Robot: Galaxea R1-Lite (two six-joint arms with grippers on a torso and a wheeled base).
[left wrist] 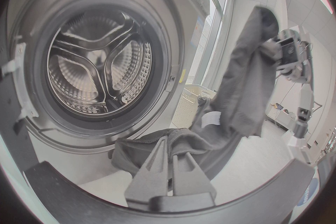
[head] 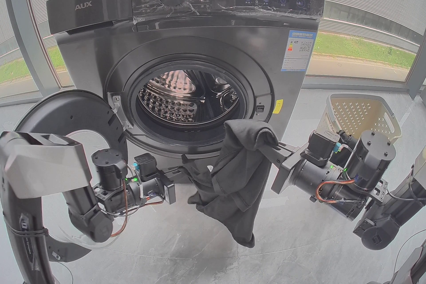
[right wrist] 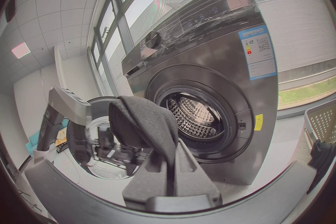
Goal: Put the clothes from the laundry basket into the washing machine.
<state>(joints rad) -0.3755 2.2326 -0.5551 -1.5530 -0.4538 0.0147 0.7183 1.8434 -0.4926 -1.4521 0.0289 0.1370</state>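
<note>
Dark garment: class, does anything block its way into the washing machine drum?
Nothing visible does: the door stands swung open at the left, and the garment hangs just before the drum, at its lower rim.

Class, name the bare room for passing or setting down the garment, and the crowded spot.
Free: the empty drum, and the floor under the dark garment. Crowded: below the doorway, where left hand and right hand hold that garment between them.
</note>
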